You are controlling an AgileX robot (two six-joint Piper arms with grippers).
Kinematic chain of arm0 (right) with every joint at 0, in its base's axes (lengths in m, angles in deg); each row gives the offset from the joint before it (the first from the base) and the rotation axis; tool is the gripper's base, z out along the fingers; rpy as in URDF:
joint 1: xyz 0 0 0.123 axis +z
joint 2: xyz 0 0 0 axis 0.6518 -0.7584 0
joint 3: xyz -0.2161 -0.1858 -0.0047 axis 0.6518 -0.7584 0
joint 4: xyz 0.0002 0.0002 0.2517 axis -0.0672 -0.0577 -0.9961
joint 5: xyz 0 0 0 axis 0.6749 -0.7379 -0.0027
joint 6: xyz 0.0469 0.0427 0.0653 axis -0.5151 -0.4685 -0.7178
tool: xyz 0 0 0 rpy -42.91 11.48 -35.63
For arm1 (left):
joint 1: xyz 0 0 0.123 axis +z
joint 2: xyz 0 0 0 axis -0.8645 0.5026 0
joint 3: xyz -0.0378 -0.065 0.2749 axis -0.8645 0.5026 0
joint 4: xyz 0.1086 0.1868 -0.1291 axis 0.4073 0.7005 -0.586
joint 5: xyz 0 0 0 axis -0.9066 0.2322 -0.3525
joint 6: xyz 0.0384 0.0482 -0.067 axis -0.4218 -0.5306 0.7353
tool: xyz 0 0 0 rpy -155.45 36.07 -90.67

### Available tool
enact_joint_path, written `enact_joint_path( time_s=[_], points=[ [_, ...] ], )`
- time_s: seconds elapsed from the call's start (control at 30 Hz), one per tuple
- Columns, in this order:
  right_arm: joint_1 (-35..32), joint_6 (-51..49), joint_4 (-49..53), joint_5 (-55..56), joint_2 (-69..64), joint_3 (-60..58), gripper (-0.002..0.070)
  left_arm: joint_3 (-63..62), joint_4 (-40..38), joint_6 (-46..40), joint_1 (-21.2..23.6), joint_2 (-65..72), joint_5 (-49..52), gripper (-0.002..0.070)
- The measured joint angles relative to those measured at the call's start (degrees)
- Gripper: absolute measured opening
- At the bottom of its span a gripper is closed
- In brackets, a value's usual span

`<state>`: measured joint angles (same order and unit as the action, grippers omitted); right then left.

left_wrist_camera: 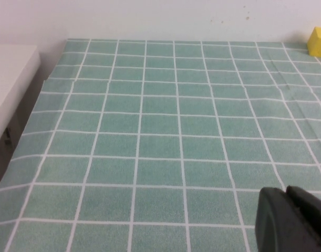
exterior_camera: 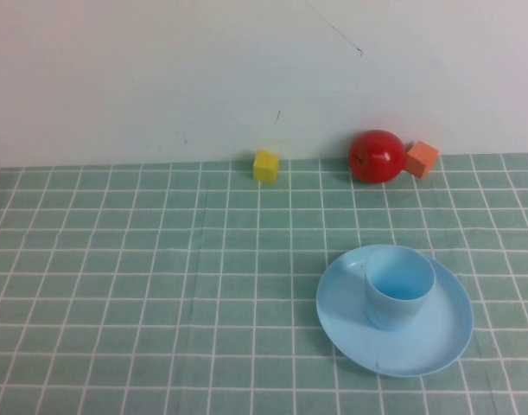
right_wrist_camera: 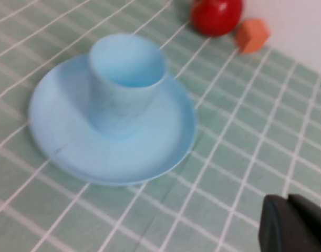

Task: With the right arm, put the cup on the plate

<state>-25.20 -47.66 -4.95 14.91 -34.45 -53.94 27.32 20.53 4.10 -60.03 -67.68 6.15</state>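
Sitting upright on the plate (exterior_camera: 436,350), the cup (exterior_camera: 399,287) looks placed, well in front of the apple (exterior_camera: 376,156). Retreat high, avoid clipping its rim. Right claw (right_wrist_camera: 297,226) near the plate, left claw (left_wrist_camera: 291,220) over bare counter (exterior_camera: 160,285); both cropped, grip unreadable.

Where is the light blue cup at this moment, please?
In the high view the cup stands upright on the plate, on the table's right side, nearer the camera than the red apple. Neither pincer touches it.
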Motion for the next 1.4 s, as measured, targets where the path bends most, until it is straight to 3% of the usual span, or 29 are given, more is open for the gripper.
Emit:
enact_joint_path(
  time_s=[0.17, 0.43, 0.7, 1.03, 1.4],
  points=[
    [-8.0, 0.0, 0.1, 11.0, 9.5, -8.6, 0.0003, 0.0, 0.0, 0.0, 0.0, 0.0, 0.0, -0.0003],
    [-16.7, -0.1, -0.3, 13.0, 23.3, -18.5, 0.0003, 0.0, 0.0, 0.0, 0.0, 0.0, 0.0, -0.0003],
    [-17.1, 1.2, -0.2, 3.7, 26.3, -18.9, 0.0003, 0.0, 0.0, 0.0, 0.0, 0.0, 0.0, -0.0003],
    [-17.1, -1.0, -4.2, 3.6, 26.3, -18.9, 0.0003, 0.0, 0.0, 0.0, 0.0, 0.0, 0.0, -0.0003],
    [-17.1, -21.7, 9.4, 3.9, 26.3, -18.9, 0.0003, 0.0, 0.0, 0.0, 0.0, 0.0, 0.0, -0.0003]
  ],
)
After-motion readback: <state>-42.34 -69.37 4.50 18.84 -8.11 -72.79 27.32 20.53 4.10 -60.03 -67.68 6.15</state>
